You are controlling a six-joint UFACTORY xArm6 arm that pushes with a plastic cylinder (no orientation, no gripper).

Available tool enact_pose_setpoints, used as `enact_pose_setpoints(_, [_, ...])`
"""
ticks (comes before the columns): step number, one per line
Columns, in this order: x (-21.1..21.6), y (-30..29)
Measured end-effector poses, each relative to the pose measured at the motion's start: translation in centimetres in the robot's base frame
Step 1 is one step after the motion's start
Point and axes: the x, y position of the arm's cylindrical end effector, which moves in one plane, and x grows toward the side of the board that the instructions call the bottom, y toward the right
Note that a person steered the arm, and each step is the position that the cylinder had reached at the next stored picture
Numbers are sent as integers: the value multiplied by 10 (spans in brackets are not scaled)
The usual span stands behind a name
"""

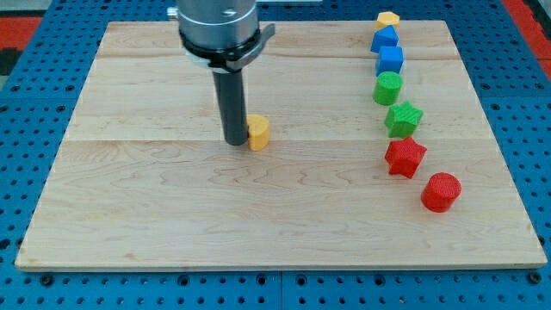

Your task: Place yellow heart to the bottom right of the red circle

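Note:
The yellow heart [258, 132] lies near the middle of the wooden board. My tip [236, 141] stands right against its left side, touching it or nearly so. The red circle [441, 191] sits far to the view's right, near the board's right edge and lower than the heart. The heart is well to the left of and above the red circle.
A curved line of blocks runs up the view's right: a red star [405, 158], a green star [403, 119], a green circle [387, 87], two blue blocks [390, 59] [384, 39] and a yellow block [388, 18] at the top. The board [155, 232] lies on a blue pegboard.

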Motion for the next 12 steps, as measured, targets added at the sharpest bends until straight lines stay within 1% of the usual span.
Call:
enact_pose_setpoints(1, [-12,5])
enact_pose_setpoints(2, [-27,-5])
enact_pose_setpoints(4, [-20,50])
enact_pose_setpoints(5, [7,85])
enact_pose_setpoints(6, [-1,94])
enact_pose_setpoints(7, [-10,116])
enact_pose_setpoints(8, [42,157])
enact_pose_setpoints(9, [70,164])
enact_pose_setpoints(10, [34,120])
enact_pose_setpoints(11, [9,101])
enact_pose_setpoints(12, [12,91])
